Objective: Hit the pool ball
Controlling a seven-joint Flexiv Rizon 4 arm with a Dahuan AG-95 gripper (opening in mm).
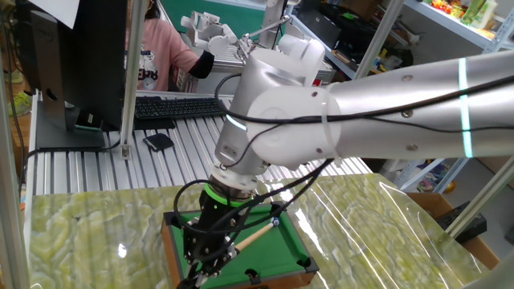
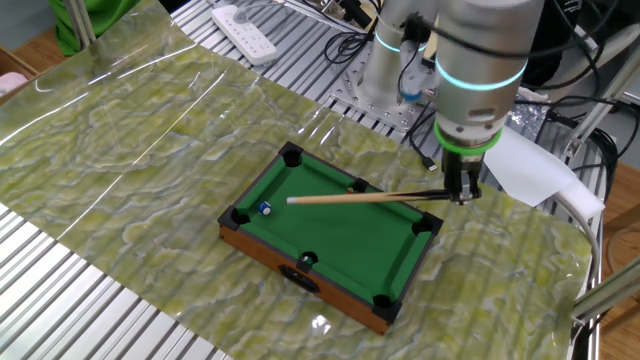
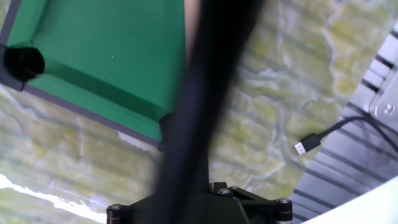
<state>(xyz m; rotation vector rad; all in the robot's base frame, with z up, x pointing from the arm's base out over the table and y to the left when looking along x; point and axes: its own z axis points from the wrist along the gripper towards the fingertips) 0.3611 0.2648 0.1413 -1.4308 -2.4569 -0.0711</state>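
One pool ball (image 2: 265, 208), pale bluish-white, sits on the green felt of the miniature pool table (image 2: 340, 232), close to the corner pocket at the left end in the other fixed view. One tan cue stick (image 2: 350, 197) lies level above the felt, its tip close to the ball, its black end clamped in the end effector (image 2: 461, 194) at the table's far right edge. Six black pockets mark the wooden frame. Around it spreads a green marbled tabletop (image 2: 150, 150) with open room on every side. Ridged metal slats (image 1: 185, 156) lie beyond, carrying a keyboard (image 1: 181, 106) and monitor (image 1: 72, 60).
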